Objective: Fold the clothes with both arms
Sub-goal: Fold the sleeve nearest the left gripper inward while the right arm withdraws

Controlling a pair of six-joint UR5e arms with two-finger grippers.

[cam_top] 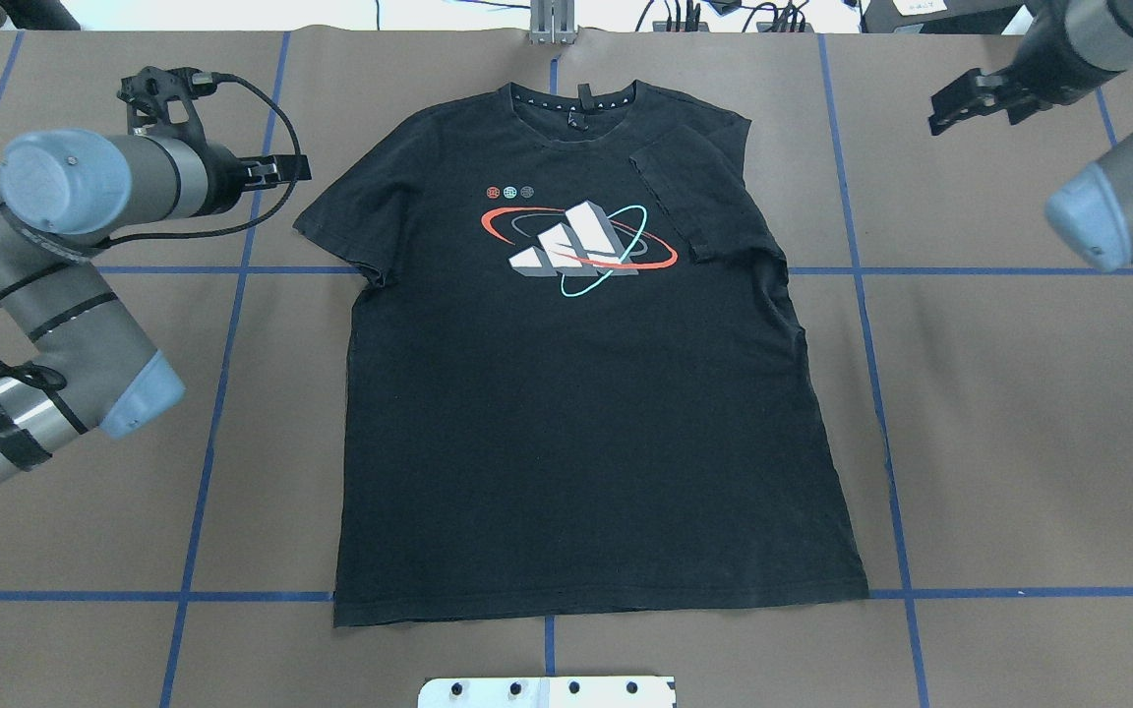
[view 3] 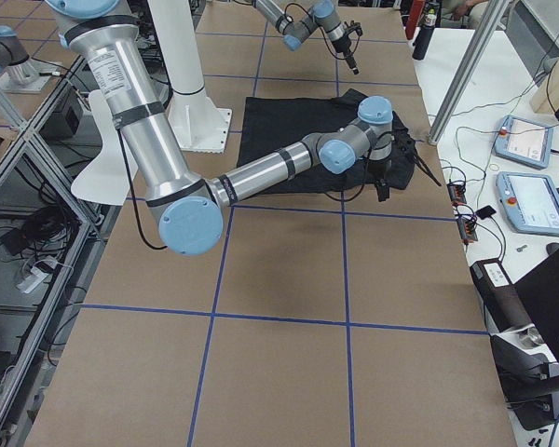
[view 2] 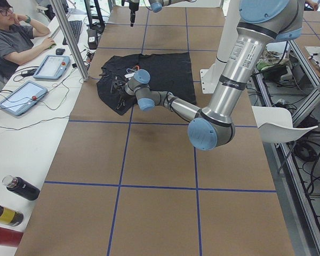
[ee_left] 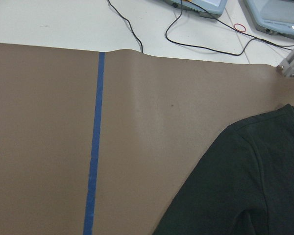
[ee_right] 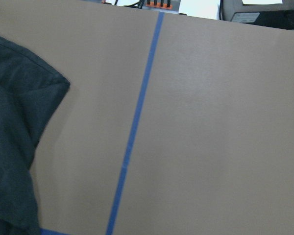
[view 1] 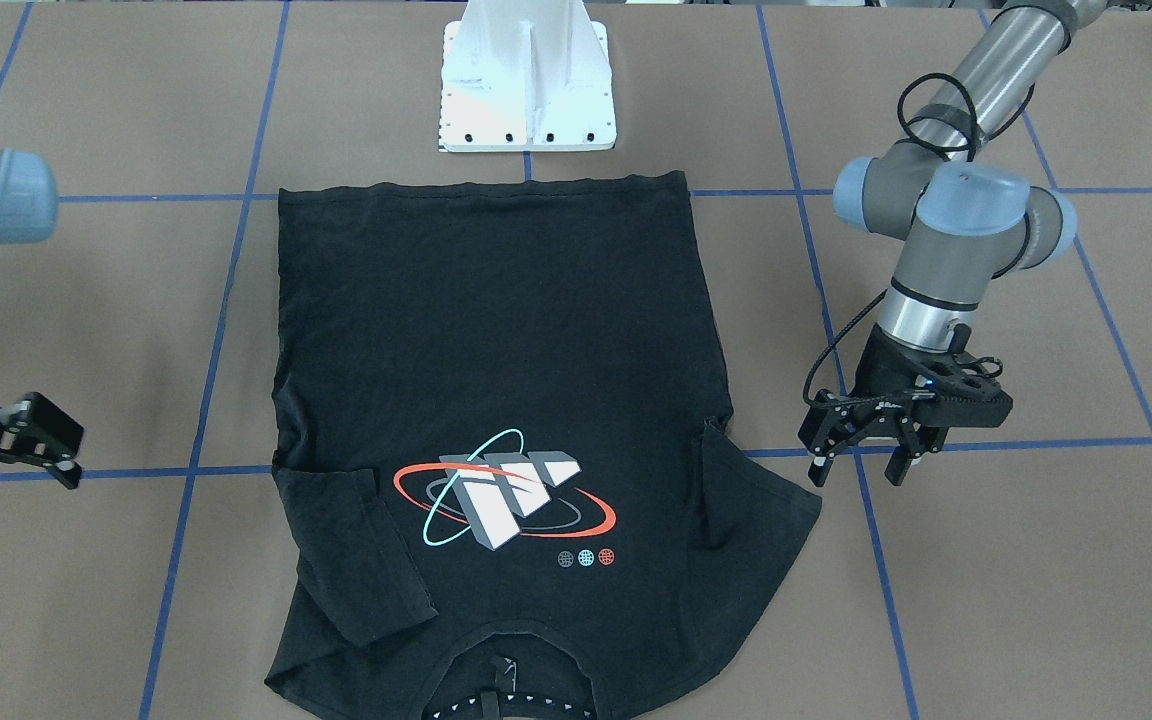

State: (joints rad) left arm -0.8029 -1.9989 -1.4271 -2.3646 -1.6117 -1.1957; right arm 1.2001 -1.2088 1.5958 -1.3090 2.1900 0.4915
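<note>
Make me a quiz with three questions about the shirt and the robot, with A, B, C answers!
1. Where does the folded sleeve lie?
A. in a gripper
B. on the shirt
C. on the floor

2. What colour are the tape lines?
A. red
B. yellow
C. blue

3. The left gripper is:
A. open and empty
B. shut on a sleeve
C. hidden

Answers:
1 B: the sleeve lies flat beside the graphic.
2 C: blue lines cross the brown table.
3 A: its jaws stand apart beside the shirt, holding nothing.
</note>
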